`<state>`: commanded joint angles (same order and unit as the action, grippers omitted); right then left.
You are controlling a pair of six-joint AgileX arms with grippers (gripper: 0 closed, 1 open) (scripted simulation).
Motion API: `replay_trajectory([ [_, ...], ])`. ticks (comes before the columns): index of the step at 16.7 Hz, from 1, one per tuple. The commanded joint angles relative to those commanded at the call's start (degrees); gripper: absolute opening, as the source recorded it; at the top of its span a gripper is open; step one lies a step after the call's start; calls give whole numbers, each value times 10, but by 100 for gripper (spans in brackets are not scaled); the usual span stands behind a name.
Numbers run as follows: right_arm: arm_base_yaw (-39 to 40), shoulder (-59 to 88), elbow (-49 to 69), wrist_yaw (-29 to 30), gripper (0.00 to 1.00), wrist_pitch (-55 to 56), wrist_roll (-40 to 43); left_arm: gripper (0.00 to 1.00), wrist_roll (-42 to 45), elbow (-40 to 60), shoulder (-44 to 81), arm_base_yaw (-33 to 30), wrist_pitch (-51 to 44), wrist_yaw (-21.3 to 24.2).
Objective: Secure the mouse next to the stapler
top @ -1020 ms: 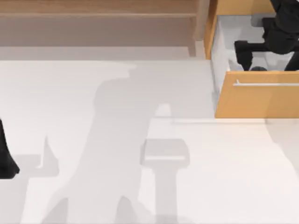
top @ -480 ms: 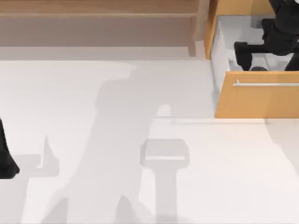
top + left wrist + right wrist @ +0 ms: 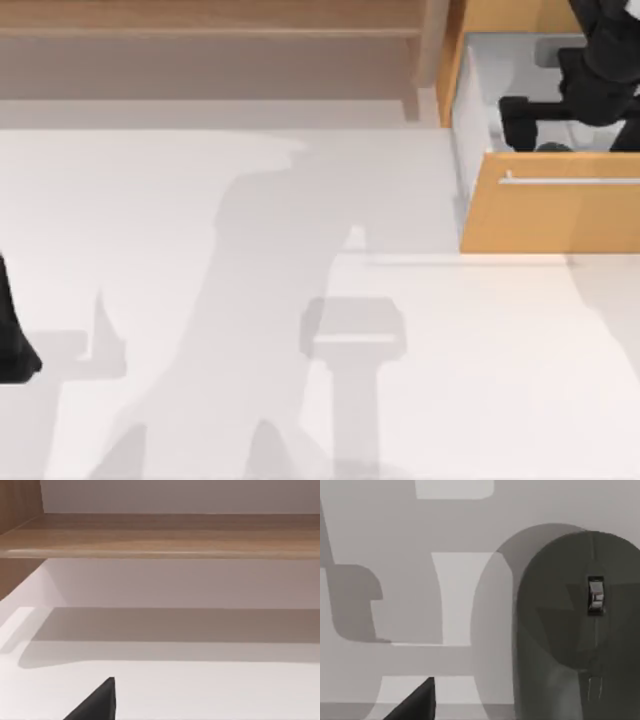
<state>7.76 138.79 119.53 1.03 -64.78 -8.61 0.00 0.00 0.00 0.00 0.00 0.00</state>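
Right wrist view: smooth dark domed mouse [image 3: 580, 630], drawer [image 3: 550, 215] floor.

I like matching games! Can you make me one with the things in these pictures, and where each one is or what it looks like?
Things:
1. mouse
2. drawer front
3. left end effector
4. right end effector

Descriptions:
A. orange, with a thin pale handle
B. at the table's left edge
C. above the open drawer
D. dark and domed, with a scroll wheel, lying in the drawer

Pairs: 1-D, 2-A, 3-B, 4-C
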Motion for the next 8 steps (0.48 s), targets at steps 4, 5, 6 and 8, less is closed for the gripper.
replay_trajectory([
  [4,-1,14,-3,0,100,18,1,100,0,0,0,0,0,0],
  [5,-1,18,-4,0,100,21,1,100,0,0,0,0,0,0],
  [6,-1,18,-4,0,100,21,1,100,0,0,0,0,0,0],
  [8,-1,18,-4,0,100,21,1,100,0,0,0,0,0,0],
])
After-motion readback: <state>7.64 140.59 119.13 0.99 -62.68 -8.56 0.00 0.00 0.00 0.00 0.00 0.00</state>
